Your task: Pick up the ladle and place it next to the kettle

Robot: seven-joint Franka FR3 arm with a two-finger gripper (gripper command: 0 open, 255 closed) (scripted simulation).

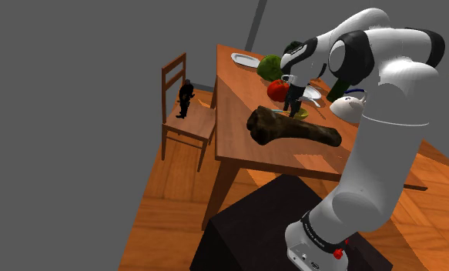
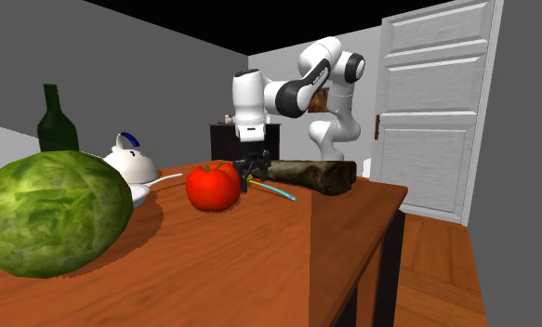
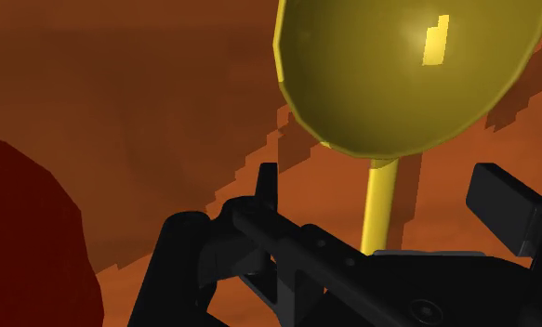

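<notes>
A yellow ladle (image 3: 408,74) lies on the wooden table (image 1: 253,158), its bowl ahead of my gripper (image 3: 382,190) and its thin handle (image 3: 380,209) running back between the fingers. The black fingers (image 3: 264,186) stand apart on either side of the handle without touching it, so the gripper is open. In the second exterior view the gripper (image 2: 252,176) hangs low over the ladle (image 2: 280,193), beside a red tomato (image 2: 213,186). The white kettle (image 2: 129,160) with a blue top stands further along that table; the arm partly hides the kettle (image 1: 347,108) in the shoulder view.
A long dark brown log-like thing (image 1: 292,128) lies just past the gripper. A green cabbage (image 2: 50,214), a dark bottle (image 2: 59,121) and white plates (image 1: 246,58) share the table. A wooden chair (image 1: 188,115) with a small black figure stands at the table's side.
</notes>
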